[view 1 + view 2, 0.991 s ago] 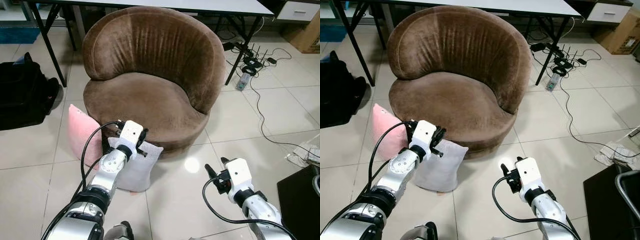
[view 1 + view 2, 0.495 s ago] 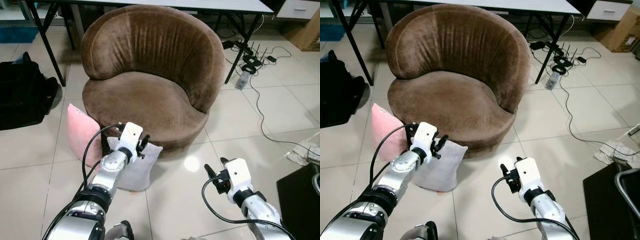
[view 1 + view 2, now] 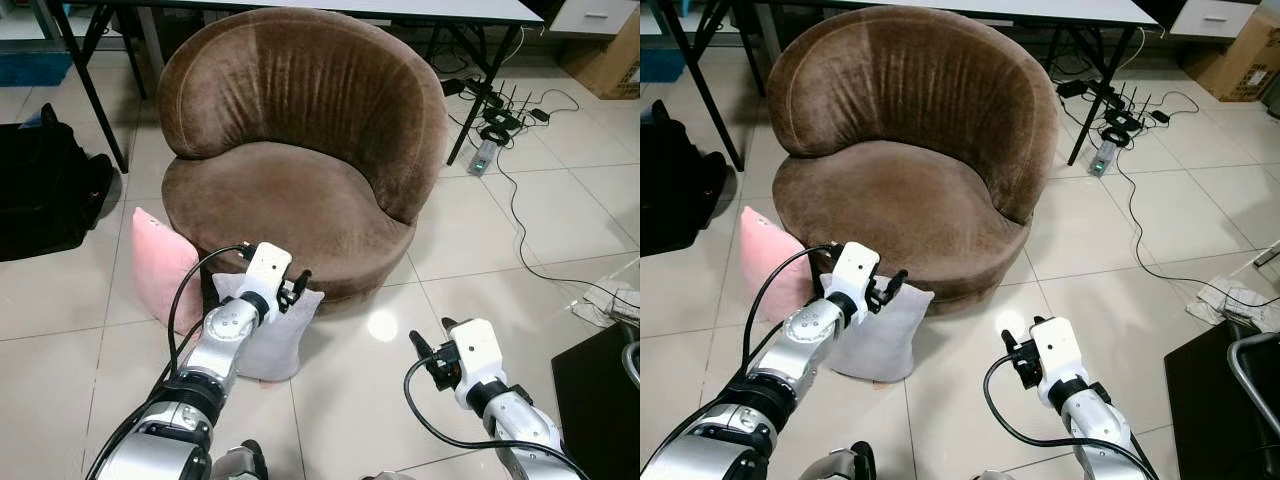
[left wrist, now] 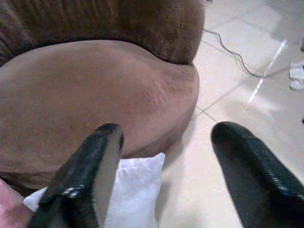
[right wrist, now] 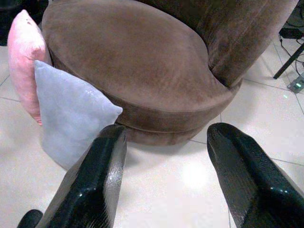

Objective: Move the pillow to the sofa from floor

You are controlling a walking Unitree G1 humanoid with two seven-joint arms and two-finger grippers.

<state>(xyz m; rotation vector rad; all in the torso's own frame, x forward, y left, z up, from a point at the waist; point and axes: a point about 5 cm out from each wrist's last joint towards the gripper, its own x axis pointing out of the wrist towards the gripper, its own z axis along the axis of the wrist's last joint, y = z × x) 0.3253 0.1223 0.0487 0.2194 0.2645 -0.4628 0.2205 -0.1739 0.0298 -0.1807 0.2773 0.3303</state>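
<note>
While its fingers stand spread apart, the left gripper (image 3: pixel 296 290) hovers at the top edge of the white pillow (image 3: pixel 270 335), which stands on the floor (image 3: pixel 460 240) against the brown sofa (image 3: pixel 300 150), beside a pink pillow (image 3: pixel 160 265). Right gripper (image 3: pixel 428 345) hangs open nearby.

You are seeing: white pillow (image 3: pixel 272 340) standing upright on the floor | leaning against the brown sofa (image 3: pixel 300 150) front | sofa seat sitting bare
</note>
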